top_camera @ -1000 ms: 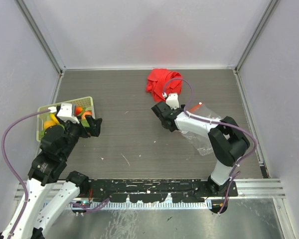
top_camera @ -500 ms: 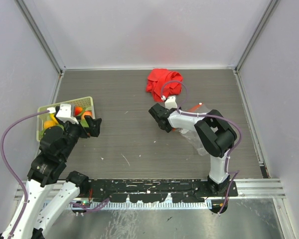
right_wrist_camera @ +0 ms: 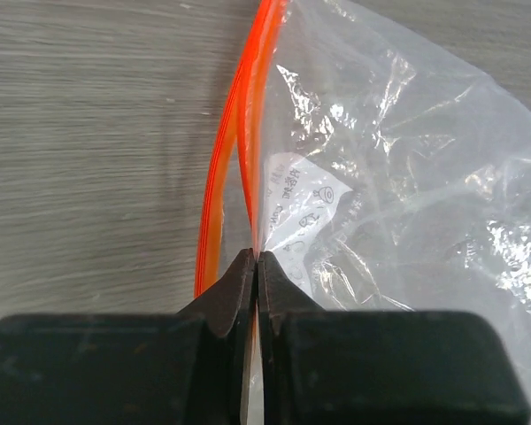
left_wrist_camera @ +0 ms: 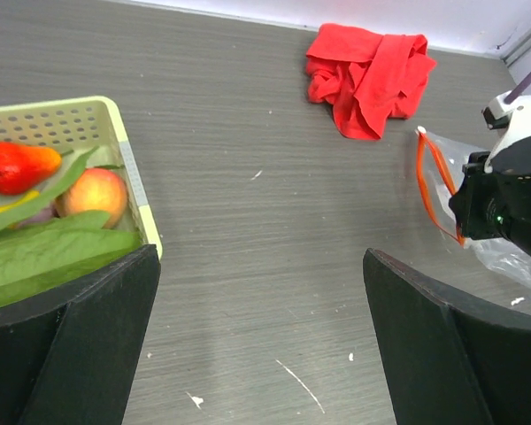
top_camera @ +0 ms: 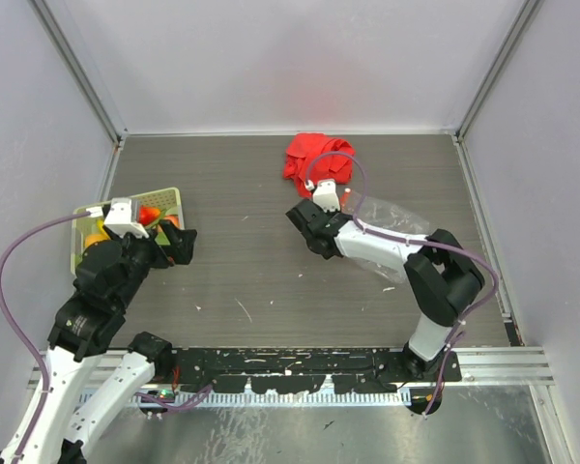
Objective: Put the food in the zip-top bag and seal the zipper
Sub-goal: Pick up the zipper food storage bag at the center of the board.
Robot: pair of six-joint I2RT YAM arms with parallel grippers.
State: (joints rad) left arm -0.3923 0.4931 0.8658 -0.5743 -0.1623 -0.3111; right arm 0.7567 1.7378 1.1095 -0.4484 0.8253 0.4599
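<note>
From above, the left hand (top_camera: 179, 245) hangs spread wide just beside the pale green basket (top_camera: 171, 196) at the left edge of the counter (top_camera: 242, 280), where the food (top_camera: 152, 214) lies. The right hand (top_camera: 312, 227) sits mid-counter against the clear zip-top bag (top_camera: 387, 215), with a red cloth (top_camera: 317, 158) near, behind them.

The left wrist view shows the basket holding a red piece (left_wrist_camera: 13, 166), an orange-pink fruit (left_wrist_camera: 93, 195) and green pods (left_wrist_camera: 53, 252). The bag lies well apart on the right.

In the right wrist view, the right hand is pressed together, pinching the orange zipper (right_wrist_camera: 248, 115) at the bag's mouth.
</note>
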